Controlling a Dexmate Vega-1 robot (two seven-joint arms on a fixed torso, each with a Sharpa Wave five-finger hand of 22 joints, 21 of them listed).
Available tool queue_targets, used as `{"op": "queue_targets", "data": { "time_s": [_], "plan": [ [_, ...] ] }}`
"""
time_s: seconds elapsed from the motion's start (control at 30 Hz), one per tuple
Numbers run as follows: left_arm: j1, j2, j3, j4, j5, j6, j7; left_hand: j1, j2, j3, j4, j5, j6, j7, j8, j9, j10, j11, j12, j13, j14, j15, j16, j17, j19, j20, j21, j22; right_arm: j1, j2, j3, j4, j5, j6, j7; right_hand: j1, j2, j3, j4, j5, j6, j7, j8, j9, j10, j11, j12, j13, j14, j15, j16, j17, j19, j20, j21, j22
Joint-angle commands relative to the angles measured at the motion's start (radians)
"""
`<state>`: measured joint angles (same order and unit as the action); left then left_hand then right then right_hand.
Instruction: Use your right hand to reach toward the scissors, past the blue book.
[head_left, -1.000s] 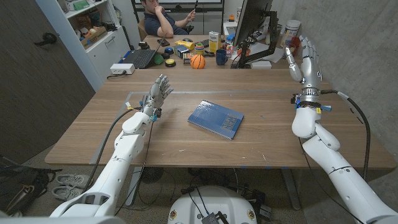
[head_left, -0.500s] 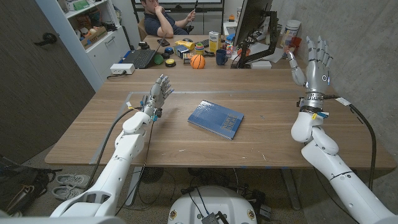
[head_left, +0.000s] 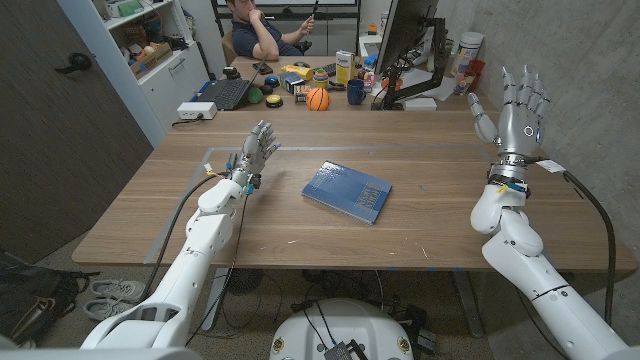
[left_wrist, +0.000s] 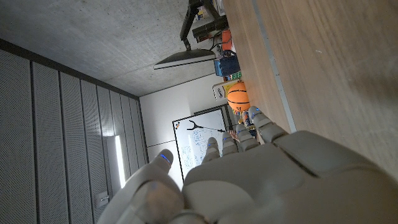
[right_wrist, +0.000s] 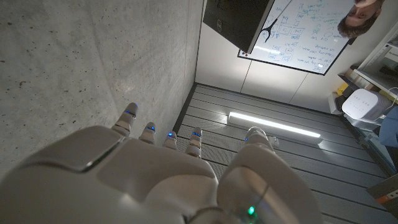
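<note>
Right robot hand (head_left: 520, 108) now farther outward, beyond the table (head_left: 300, 225) edge, fingers spread.

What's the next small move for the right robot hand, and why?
Probably lower it, keeping it out by the table's right edge. The right robot hand is raised near the table's right edge, fingers spread and holding nothing, well clear of the book. I can't make out the scissors, so the final target stays uncertain.

Wooden table (head_left: 420, 235), blue book (head_left: 347, 191) lying flat near its middle, cluttered desk (head_left: 300, 75) beyond
</note>
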<state>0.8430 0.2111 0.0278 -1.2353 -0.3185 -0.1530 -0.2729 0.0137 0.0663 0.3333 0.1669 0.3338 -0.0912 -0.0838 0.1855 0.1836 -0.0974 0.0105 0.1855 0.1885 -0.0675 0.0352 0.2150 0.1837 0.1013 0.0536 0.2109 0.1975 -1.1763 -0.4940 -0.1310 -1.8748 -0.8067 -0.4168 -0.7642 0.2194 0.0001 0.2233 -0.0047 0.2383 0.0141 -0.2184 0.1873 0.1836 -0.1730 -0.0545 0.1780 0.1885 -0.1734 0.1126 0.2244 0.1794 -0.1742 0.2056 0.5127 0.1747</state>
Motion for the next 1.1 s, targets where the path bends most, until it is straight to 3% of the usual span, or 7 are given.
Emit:
{"op": "queue_targets", "data": {
  "time_s": [0.03, 0.47, 0.5, 0.63, 0.77, 0.9, 1.1],
  "plan": [
    [-0.024, -0.007, 0.001, 0.045, -0.001, -0.014, -0.017, -0.001, 0.032, -0.001, 0.001, 0.005, -0.009, 0.001, 0.003, 0.004, -0.013, -0.001, 0.006, 0.002, -0.009, -0.001, 0.006, 0.006, 0.003, 0.001, 0.004, 0.004, -0.058, -0.032, -0.012, -0.119, -0.055, -0.255, 0.161, 0.029, -0.012, -0.001, -0.018, 0.008, -0.018, -0.001, 0.003, 0.006, -0.039, 0.017, 0.002, 0.005, -0.023, 0.026, -0.010, 0.006, -0.088, 0.012, -0.011, 0.005],
    [-0.045, -0.011, -0.001, 0.081, -0.002, -0.023, -0.030, -0.002, 0.033, -0.005, 0.001, 0.006, -0.010, 0.001, 0.003, 0.004, -0.013, -0.002, 0.006, 0.002, -0.010, 0.000, 0.006, 0.006, 0.003, 0.001, 0.004, 0.004, -0.074, -0.080, -0.054, -0.177, -0.087, -0.456, 0.341, 0.046, -0.033, -0.016, -0.035, 0.020, -0.064, -0.001, -0.005, 0.006, -0.118, 0.035, -0.004, 0.006, -0.076, 0.057, -0.025, 0.007, -0.091, 0.013, -0.041, 0.005],
    [-0.046, -0.011, 0.000, 0.084, -0.002, -0.025, -0.032, -0.002, 0.033, -0.005, 0.001, 0.006, -0.010, 0.002, 0.003, 0.004, -0.013, -0.002, 0.006, 0.002, -0.010, 0.001, 0.006, 0.006, 0.003, 0.001, 0.004, 0.004, -0.073, -0.088, -0.059, -0.179, -0.088, -0.467, 0.358, 0.042, -0.039, -0.028, -0.034, 0.025, -0.109, -0.002, -0.011, 0.007, -0.153, 0.042, 0.001, 0.007, -0.107, 0.066, -0.027, 0.009, -0.097, 0.013, -0.059, 0.006],
    [-0.049, -0.012, -0.002, 0.091, -0.003, -0.030, -0.034, -0.002, 0.033, -0.007, 0.001, 0.007, -0.010, 0.002, 0.003, 0.004, -0.014, -0.002, 0.005, 0.002, -0.010, 0.001, 0.006, 0.006, 0.003, 0.002, 0.004, 0.004, -0.057, -0.111, -0.085, -0.186, -0.090, -0.512, 0.424, 0.050, -0.042, -0.034, -0.038, 0.031, -0.148, -0.001, -0.012, 0.008, -0.193, 0.045, -0.002, 0.007, -0.126, 0.073, -0.028, 0.009, -0.092, 0.013, -0.071, 0.007],
    [-0.048, -0.012, -0.004, 0.093, -0.005, -0.033, -0.037, -0.002, 0.033, -0.008, 0.002, 0.007, -0.010, 0.001, 0.003, 0.004, -0.012, -0.002, 0.006, 0.002, -0.009, 0.000, 0.006, 0.006, 0.003, 0.001, 0.004, 0.004, -0.036, -0.129, -0.114, -0.186, -0.093, -0.545, 0.467, 0.058, -0.047, -0.039, -0.043, 0.036, -0.170, -0.001, -0.012, 0.008, -0.196, 0.042, 0.002, 0.007, -0.127, 0.075, -0.026, 0.009, -0.086, 0.013, -0.075, 0.008],
    [-0.046, -0.012, -0.007, 0.094, -0.006, -0.036, -0.037, -0.002, 0.033, -0.009, 0.002, 0.007, -0.010, 0.001, 0.003, 0.004, -0.012, -0.001, 0.006, 0.002, -0.009, 0.001, 0.007, 0.006, 0.003, 0.001, 0.004, 0.004, -0.021, -0.124, -0.123, -0.178, -0.068, -0.552, 0.480, 0.078, -0.053, -0.047, -0.054, 0.047, -0.198, -0.002, -0.007, 0.008, -0.172, 0.017, 0.016, 0.006, -0.107, 0.054, -0.015, 0.007, -0.060, 0.012, -0.080, 0.009],
    [-0.041, -0.011, -0.010, 0.089, -0.009, -0.036, -0.036, -0.002, 0.034, -0.010, 0.001, 0.008, -0.010, 0.000, 0.003, 0.004, -0.013, -0.001, 0.006, 0.002, -0.009, 0.000, 0.006, 0.006, 0.003, 0.002, 0.004, 0.004, -0.004, -0.126, -0.134, -0.168, -0.041, -0.565, 0.482, 0.118, -0.055, -0.075, -0.068, 0.073, -0.136, -0.001, 0.024, 0.007, -0.056, -0.079, 0.041, 0.000, -0.010, -0.018, 0.012, 0.001, 0.058, 0.011, -0.078, 0.010]
  ]
}}
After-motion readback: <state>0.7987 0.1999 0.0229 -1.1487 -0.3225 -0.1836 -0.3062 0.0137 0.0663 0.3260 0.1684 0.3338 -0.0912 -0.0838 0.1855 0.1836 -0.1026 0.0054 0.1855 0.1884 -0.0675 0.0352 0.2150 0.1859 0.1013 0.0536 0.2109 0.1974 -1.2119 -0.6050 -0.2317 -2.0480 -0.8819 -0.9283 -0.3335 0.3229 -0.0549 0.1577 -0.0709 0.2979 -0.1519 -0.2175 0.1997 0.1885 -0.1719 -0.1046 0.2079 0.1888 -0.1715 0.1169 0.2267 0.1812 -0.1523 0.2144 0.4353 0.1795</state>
